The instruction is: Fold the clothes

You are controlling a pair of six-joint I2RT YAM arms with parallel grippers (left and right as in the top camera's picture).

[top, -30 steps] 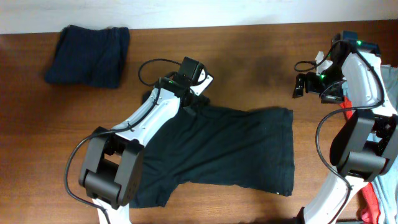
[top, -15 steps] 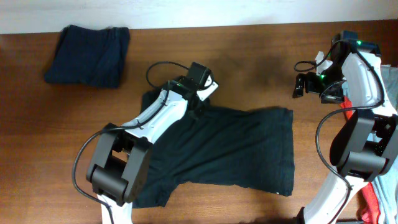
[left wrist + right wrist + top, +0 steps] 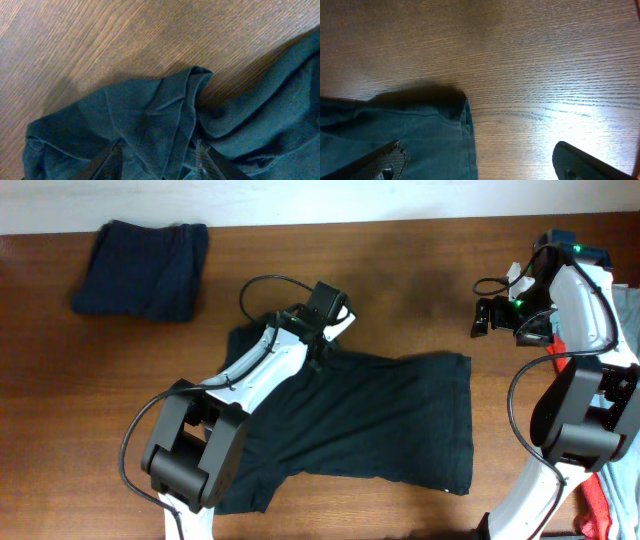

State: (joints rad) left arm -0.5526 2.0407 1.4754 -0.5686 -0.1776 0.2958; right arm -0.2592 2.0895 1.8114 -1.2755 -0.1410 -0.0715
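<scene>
Left gripper (image 3: 159, 161) part open over black T-shirt (image 3: 145, 107); right gripper (image 3: 480, 159) spread wide

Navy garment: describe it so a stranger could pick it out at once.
Look to the far left corner of the table. The navy garment lies there alone, apart from the black T-shirt. It is a compact folded bundle, whereas the T-shirt lies spread out.

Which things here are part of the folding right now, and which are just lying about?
In the job: black T-shirt, spread out; left gripper part open above its bunched edge.
Lying about: folded navy garment; red garment at right; right gripper, open.
</scene>
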